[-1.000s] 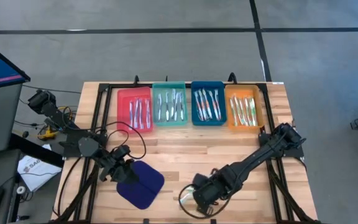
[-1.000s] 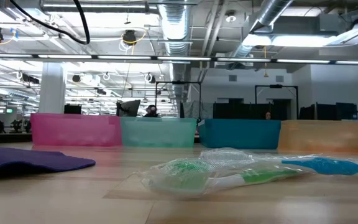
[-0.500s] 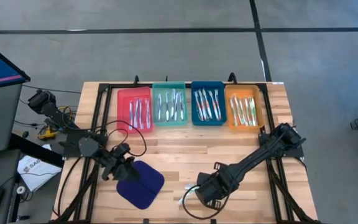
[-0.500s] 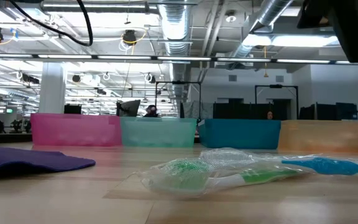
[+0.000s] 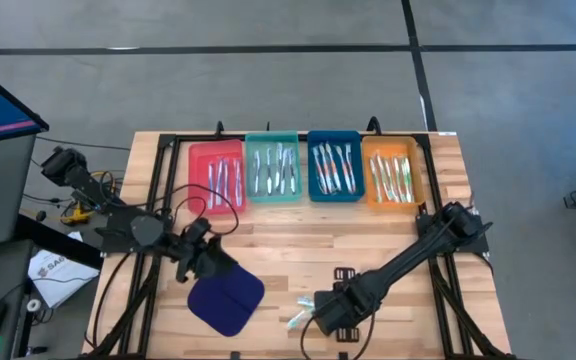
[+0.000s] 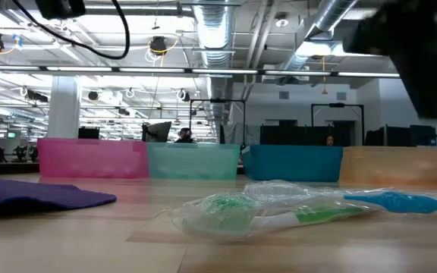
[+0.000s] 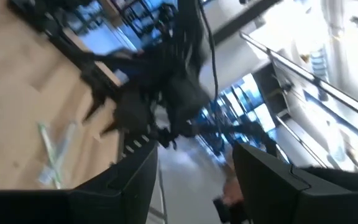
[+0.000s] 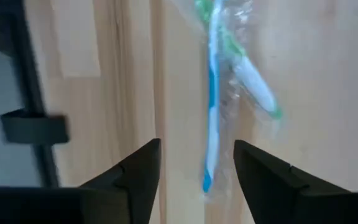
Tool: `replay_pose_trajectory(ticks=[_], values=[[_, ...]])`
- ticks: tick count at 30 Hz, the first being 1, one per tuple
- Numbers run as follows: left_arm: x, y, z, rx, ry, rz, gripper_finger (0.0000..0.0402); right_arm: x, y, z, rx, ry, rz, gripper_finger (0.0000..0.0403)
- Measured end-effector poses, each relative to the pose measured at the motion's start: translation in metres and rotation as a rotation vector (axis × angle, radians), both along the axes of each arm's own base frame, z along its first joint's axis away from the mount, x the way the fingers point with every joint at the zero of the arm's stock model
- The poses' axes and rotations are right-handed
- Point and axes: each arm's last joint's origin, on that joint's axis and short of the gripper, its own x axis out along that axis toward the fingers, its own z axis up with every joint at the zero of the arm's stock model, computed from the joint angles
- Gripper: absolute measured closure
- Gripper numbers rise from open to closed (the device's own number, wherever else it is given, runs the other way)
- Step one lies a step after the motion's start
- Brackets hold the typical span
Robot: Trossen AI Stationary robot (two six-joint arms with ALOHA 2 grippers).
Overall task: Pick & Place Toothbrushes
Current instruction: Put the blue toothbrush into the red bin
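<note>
My right gripper point(image 5: 320, 315), jaws spread and empty, hovers above two loose toothbrushes point(image 8: 219, 93) lying at six o'clock on the table point(image 5: 298, 245). Step: pick. Next, I should descend over one handle and close.

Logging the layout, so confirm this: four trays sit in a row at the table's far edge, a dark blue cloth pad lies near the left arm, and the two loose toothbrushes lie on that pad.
One detail is wrong. The high view shows the loose toothbrushes lying on the bare wooden table beside the cloth pad, close to the right gripper, not on the pad. The four trays and the pad near the left arm are as stated.
</note>
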Motion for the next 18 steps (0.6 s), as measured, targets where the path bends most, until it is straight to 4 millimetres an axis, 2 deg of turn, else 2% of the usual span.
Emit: replay_pose_trajectory(ticks=[5, 9, 12, 14, 17, 18], values=[[0.006, 0.01, 0.0, -0.028, 0.007, 0.06, 0.0198, -0.004, 0.011, -0.037, -0.003, 0.1, -0.008, 0.0206], [0.007, 0.013, 0.0, -0.145, 0.035, 0.064, 0.0198, -0.003, 0.014, -0.041, 0.033, 0.119, -0.064, 0.0214], [0.01, 0.015, -0.005, -0.468, 0.194, -0.024, 0.0198, 0.0, 0.016, -0.042, 0.053, 0.094, -0.082, 0.0222], [0.011, 0.011, -0.009, -0.61, 0.295, -0.116, 0.0198, 0.001, 0.018, -0.039, 0.072, 0.068, -0.08, 0.0227], [0.008, 0.005, 0.001, -0.578, 0.261, -0.365, 0.0198, 0.001, 0.019, -0.038, 0.075, 0.065, -0.077, 0.0234], [0.007, 0.005, 0.005, -0.57, 0.225, -0.386, 0.0198, 0.0, 0.019, -0.038, 0.073, 0.067, -0.073, 0.0236]])
